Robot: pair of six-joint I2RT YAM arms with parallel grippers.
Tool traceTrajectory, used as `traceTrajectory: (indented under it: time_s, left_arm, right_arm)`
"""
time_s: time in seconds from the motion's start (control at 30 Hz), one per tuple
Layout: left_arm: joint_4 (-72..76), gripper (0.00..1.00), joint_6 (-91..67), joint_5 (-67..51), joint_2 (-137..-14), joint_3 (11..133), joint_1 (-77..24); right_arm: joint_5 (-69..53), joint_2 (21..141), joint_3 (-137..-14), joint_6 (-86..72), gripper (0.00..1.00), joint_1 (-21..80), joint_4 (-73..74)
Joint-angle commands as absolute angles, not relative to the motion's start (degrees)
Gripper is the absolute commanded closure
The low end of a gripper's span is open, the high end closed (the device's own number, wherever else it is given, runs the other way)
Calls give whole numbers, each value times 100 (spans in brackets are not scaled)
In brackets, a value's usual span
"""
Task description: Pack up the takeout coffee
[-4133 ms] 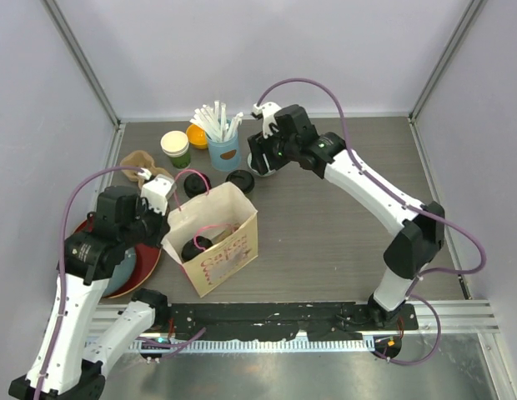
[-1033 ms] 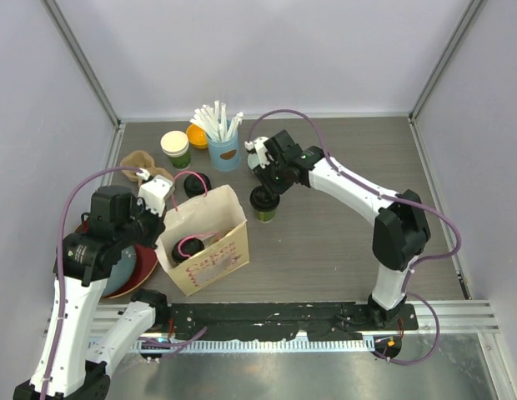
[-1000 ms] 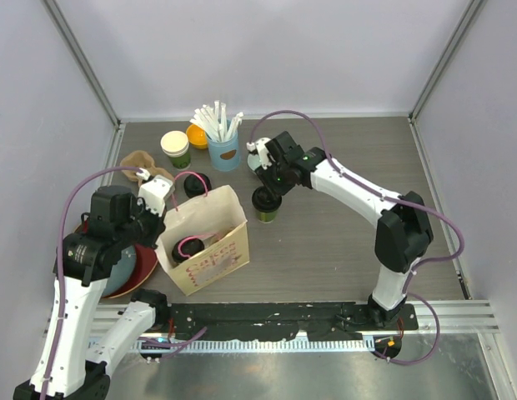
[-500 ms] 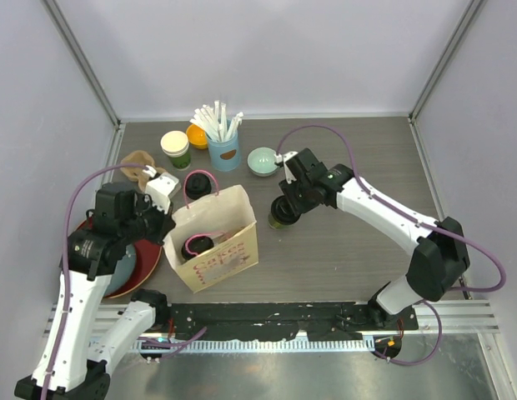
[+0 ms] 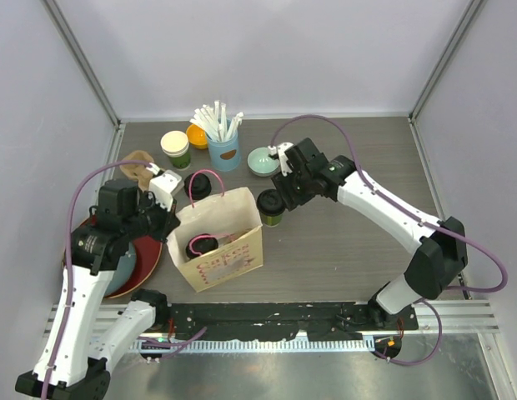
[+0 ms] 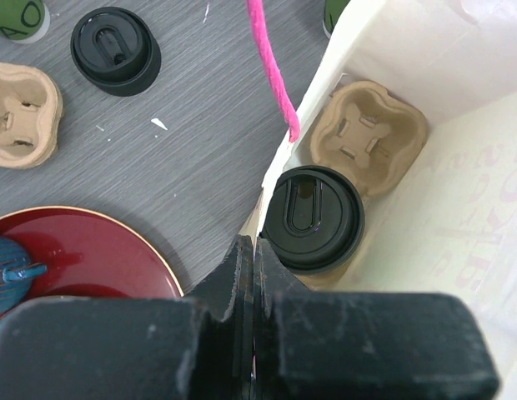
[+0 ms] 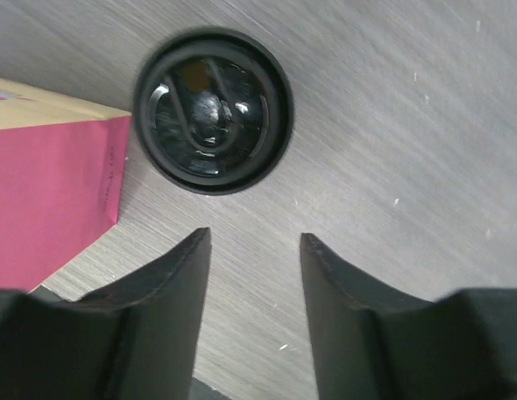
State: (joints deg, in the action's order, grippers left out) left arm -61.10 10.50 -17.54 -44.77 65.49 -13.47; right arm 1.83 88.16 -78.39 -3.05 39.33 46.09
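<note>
One takeout coffee cup (image 5: 271,207), dark green with a black lid (image 7: 213,108), stands on the table just right of the paper bag (image 5: 229,250). My right gripper (image 5: 283,192) (image 7: 254,237) is open just beyond it, jaws wide apart with nothing between them. A second lidded cup (image 5: 200,244) (image 6: 313,218) stands inside the bag, next to a cardboard carrier (image 6: 368,137). My left gripper (image 5: 168,218) (image 6: 254,250) is shut on the bag's left rim (image 6: 279,158) and holds the mouth open.
Behind the bag lie a loose black lid (image 5: 196,185), an uncovered green cup (image 5: 175,148), a blue cup of straws (image 5: 223,137), a pale green bowl (image 5: 263,160) and a cardboard carrier (image 5: 140,165). A red plate (image 5: 144,265) is left of the bag.
My right gripper has opened and drawn back from the lidded cup, which now stands free beside the bag. The left arm still holds the bag, which has shifted slightly.
</note>
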Motion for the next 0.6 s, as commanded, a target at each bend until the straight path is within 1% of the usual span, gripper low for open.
traceTrajectory:
  time_s: [0.0, 0.03, 0.13, 0.17, 0.23, 0.27, 0.3, 0.33, 0.37, 0.4, 0.43, 0.47, 0.5, 0.53, 0.57]
  left_arm:
    - [-5907, 100, 993, -1697, -4377, 6645, -1327]
    - [-5906, 100, 984, -1670, -4377, 6618, -1327]
    - [-5915, 100, 906, -1626, -4324, 6583, -1327]
    - [-5924, 100, 888, -1617, -4324, 6592, -1318]
    - [-5941, 100, 862, -1565, -4298, 6618, -1327]
    - [-5959, 100, 870, -1477, -4280, 6627, -1318]
    - [-6002, 100, 861, -1398, -4263, 6636, -1327]
    - [-6012, 100, 827, -1302, -4210, 6644, -1327]
    - [-6047, 100, 817, -1205, -4184, 6627, -1327]
    - [-6073, 100, 791, -943, -4140, 6618, -1327]
    - [-6082, 100, 713, -836, -4105, 6636, -1327]
    - [-6073, 100, 686, -739, -4044, 6627, -1318]
    - [-6047, 100, 659, -660, -4008, 6627, -1327]
    - [-5986, 100, 633, -642, -3973, 6592, -1327]
    - [-5977, 100, 633, -633, -3981, 6583, -1327]
  right_arm:
    - [-989, 8727, -8516, 1254, 45, 3876, 4334]
    - [-1298, 8762, -8665, 1979, 44, 3806, 4290]
    - [-2502, 9008, -8937, 2889, 40, 3683, 4236]
    - [-2740, 9096, -9025, 3649, 39, 3630, 4323]
    - [-3215, 9403, -9254, 4129, 38, 3613, 4281]
    - [-3339, 9544, -9359, 4287, 36, 3595, 4272]
    - [-3366, 9858, -9752, 4167, 36, 3586, 4298]
    - [-3070, 10088, -10026, 3801, 36, 3595, 4315]
    - [-2815, 10299, -10350, 2901, 39, 3586, 4472]
    - [-2525, 10492, -11015, 2230, 43, 3586, 4595]
    - [-1774, 10825, -11282, 1623, 48, 3595, 4718]
    - [-1427, 10863, -11424, 1052, 55, 3621, 4789]
    - [-1102, 10820, -11243, 89, 54, 3778, 4703]
    - [-759, 10497, -10963, -225, 50, 3927, 4502]
    - [349, 10259, -10655, -507, 48, 4111, 3952]
